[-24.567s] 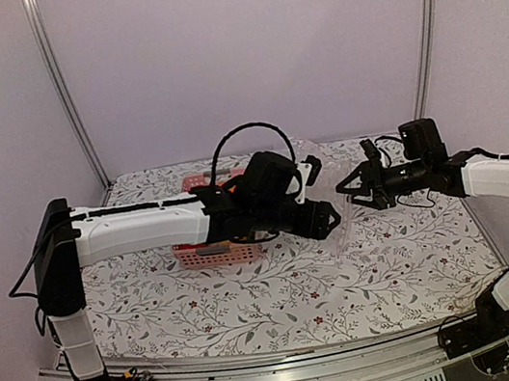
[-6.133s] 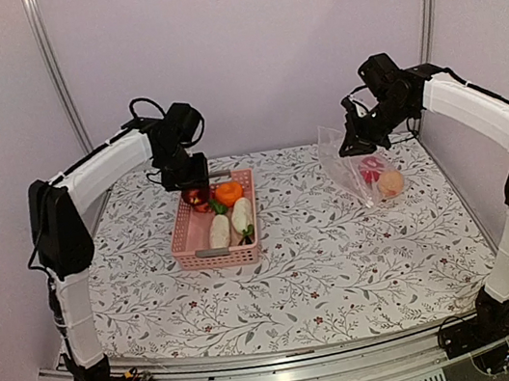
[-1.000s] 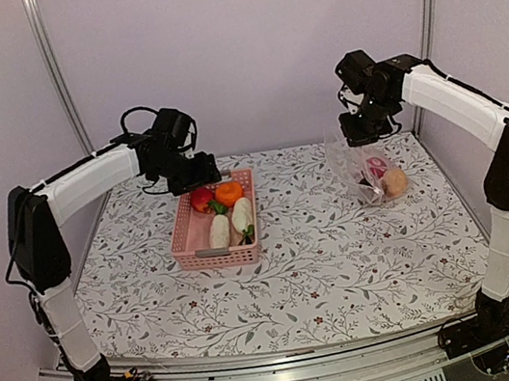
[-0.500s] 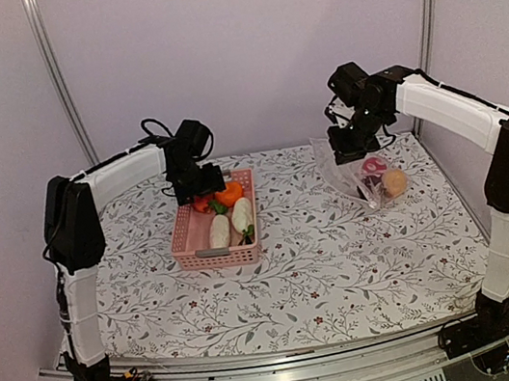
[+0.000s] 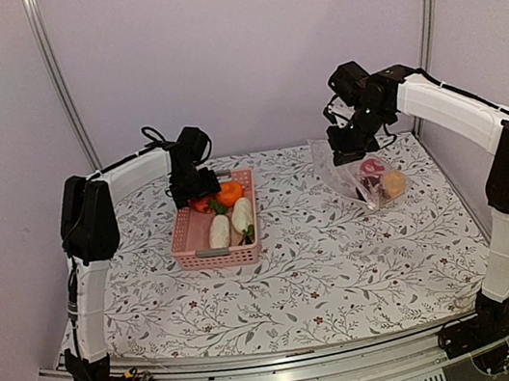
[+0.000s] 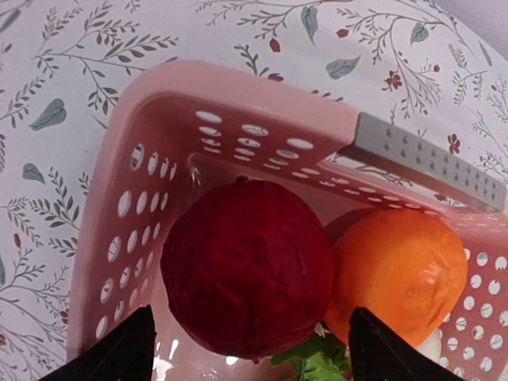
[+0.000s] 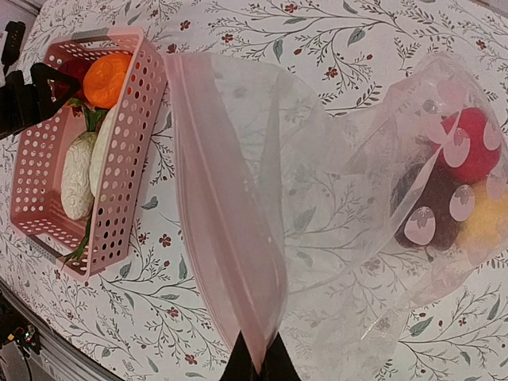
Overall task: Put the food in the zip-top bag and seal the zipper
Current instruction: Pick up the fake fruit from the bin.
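My left gripper (image 5: 191, 189) hangs open over the back corner of the pink basket (image 5: 217, 255). Its black fingers straddle a dark red round piece (image 6: 246, 266) without touching it. An orange piece (image 6: 401, 274) lies beside that, green leaves (image 6: 317, 367) below it. Two white radishes (image 5: 230, 224) fill the basket's front. My right gripper (image 7: 258, 367) is shut on the zip-top bag's (image 5: 369, 176) mouth edge, holding it up. The pinkish zipper (image 7: 214, 214) runs up from the fingertips. Red (image 7: 468, 147), dark purple (image 7: 429, 206) and yellow (image 7: 488, 226) pieces sit in the bag's bottom.
A grey handle (image 6: 429, 163) spans the basket's back rim. The floral tablecloth (image 5: 328, 276) covers the table between basket and bag. Metal posts (image 5: 55, 77) and purple walls stand close behind both arms.
My left gripper has dropped toward the basket's back corner and opened wider, its elbow swinging right. The right gripper has drawn the bag's mouth a little left and down.
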Tool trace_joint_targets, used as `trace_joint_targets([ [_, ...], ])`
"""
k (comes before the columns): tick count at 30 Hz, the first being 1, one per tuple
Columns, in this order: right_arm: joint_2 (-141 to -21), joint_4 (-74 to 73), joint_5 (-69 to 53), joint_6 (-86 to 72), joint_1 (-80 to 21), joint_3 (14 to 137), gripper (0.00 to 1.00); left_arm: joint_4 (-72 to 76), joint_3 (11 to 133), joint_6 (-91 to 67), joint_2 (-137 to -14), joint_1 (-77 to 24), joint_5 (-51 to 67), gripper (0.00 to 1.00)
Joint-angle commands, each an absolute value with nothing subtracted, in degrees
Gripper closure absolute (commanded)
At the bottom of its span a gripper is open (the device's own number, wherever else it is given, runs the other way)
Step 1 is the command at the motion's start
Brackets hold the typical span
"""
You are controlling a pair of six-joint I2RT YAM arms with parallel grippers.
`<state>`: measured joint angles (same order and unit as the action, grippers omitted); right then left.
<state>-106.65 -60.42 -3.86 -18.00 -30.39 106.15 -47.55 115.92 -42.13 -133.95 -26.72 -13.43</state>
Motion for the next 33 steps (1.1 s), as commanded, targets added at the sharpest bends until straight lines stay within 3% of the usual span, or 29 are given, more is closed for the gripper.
trace_joint_targets([
  [1, -104.8, -61.6, -5.3, -17.9, -30.9, 106.6, 1.0, -46.8, 119.8, -42.3, -137.5, -25.6, -14.7, 0.17],
  [8, -104.4, -61.2, -5.1, -18.2, -30.8, 106.2, 1.0, -47.4, 122.4, -41.1, -140.3, -24.2, -13.9, 0.27],
  [16, -103.7, -59.5, -4.2, -19.2, -30.8, 104.4, 1.0, -46.9, 121.8, -40.2, -136.2, -24.3, -12.3, 0.5],
  [27, -101.0, -57.4, -4.1, -19.9, -30.9, 100.4, 1.0, -44.7, 114.3, -40.3, -119.6, -25.7, -7.2, 0.53],
  [33, -101.0, -57.7, -5.4, -20.1, -30.9, 101.7, 1.0, -34.0, 107.0, -36.2, -111.6, -27.8, 5.6, 0.53],
])
